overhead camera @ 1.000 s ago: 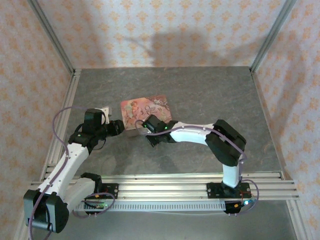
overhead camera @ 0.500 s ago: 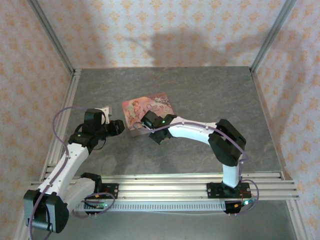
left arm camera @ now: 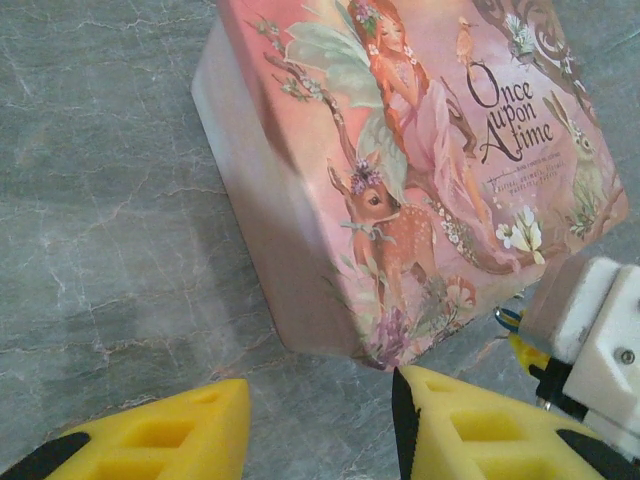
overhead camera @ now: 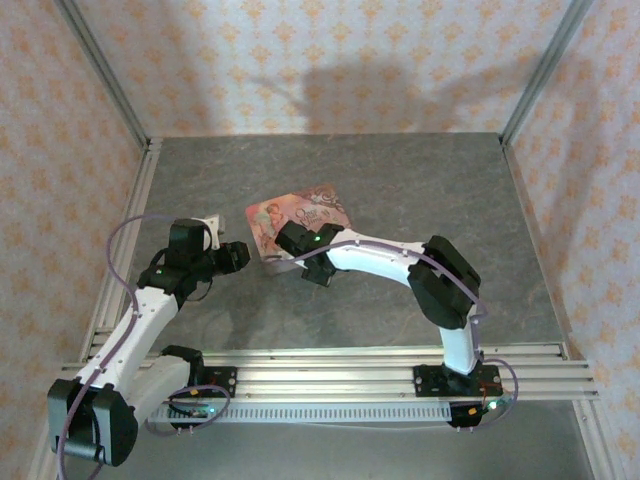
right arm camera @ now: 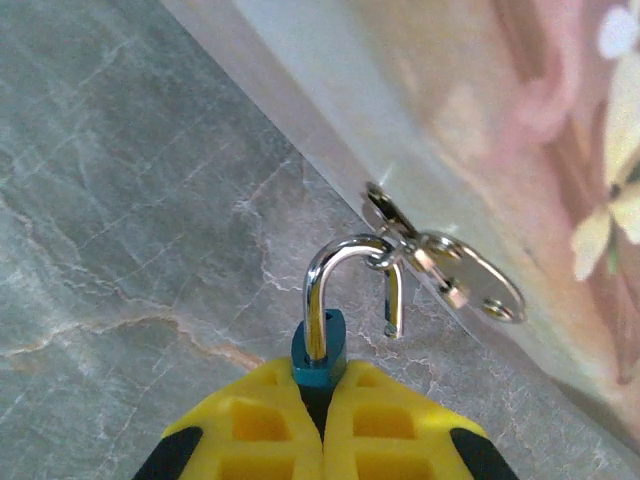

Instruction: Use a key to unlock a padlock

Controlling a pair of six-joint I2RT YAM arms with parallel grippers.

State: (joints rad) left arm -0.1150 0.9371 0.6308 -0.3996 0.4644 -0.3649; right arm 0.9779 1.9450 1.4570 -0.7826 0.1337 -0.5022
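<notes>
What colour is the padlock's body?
Dark teal-blue; the padlock shows best in the right wrist view.

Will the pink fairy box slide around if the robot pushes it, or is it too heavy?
It would probably slide: the pink box lies flat on a smooth-looking table. It seems unlikely to tip, being low and wide. The padlock in the right gripper is hooked through its latch, so a tug might drag it along.

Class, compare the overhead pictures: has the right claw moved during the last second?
Yes. The right claw, shut on the padlock, has shifted right and farther from the near aluminium rail in the overhead view.
</notes>
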